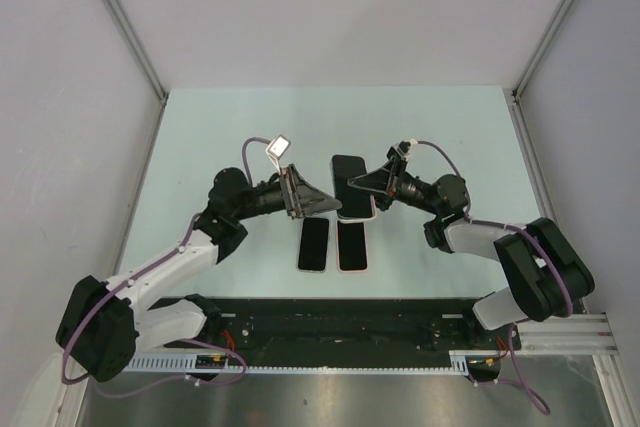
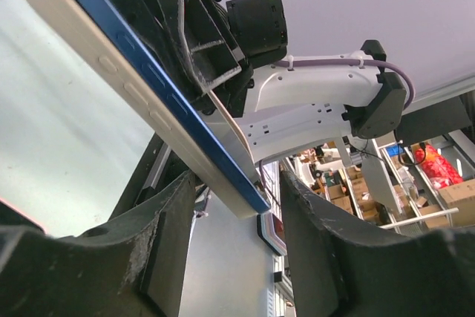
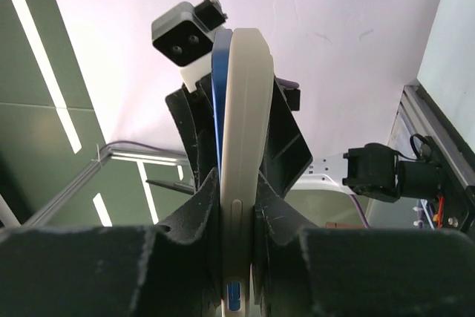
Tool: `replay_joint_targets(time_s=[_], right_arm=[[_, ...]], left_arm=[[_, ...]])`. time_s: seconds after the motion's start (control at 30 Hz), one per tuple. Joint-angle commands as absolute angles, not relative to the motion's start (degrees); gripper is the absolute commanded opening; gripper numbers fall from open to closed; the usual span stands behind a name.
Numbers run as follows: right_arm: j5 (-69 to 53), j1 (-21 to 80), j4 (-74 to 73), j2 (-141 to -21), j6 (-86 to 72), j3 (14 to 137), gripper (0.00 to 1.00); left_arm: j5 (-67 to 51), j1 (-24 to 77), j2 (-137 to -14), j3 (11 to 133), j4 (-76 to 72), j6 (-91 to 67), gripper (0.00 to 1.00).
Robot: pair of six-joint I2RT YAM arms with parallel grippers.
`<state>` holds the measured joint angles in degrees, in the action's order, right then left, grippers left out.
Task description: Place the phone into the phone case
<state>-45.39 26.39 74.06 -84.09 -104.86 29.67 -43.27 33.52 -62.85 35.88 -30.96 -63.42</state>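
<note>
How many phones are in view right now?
3. The left phone and right phone lie flat side by side on the table; the blue phone is raised, pressed against a cream case, in the right gripper. Another could hide beneath it.

Phone (image 3: 216,102) blue edge; case (image 3: 245,109) cream; table (image 1: 200,137) pale mint; left arm (image 1: 165,269) wht, blk joints.

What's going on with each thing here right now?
Right tool: shut on the cream case with the blue phone, raised above the table.
Left tool: open, astride the case's end.
Blue phone: against the case; whether fully seated, cannot tell.
White-edged phone: flat on the table.
Pink-edged phone: flat beside it.
</note>
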Motion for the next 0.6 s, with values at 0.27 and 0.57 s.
replay_joint_targets(time_s=[0.27,0.57], right_arm=[[-40.78,27.59,91.67,-81.74,-106.97,31.82,0.13],[-39.9,30.67,91.5,-84.02,-104.59,31.73,0.29]], left_arm=[[-43.15,34.01,-63.97,32.34,-48.42,-72.5,0.34],[-43.43,34.37,-65.4,34.63,-42.91,-69.89,0.0]])
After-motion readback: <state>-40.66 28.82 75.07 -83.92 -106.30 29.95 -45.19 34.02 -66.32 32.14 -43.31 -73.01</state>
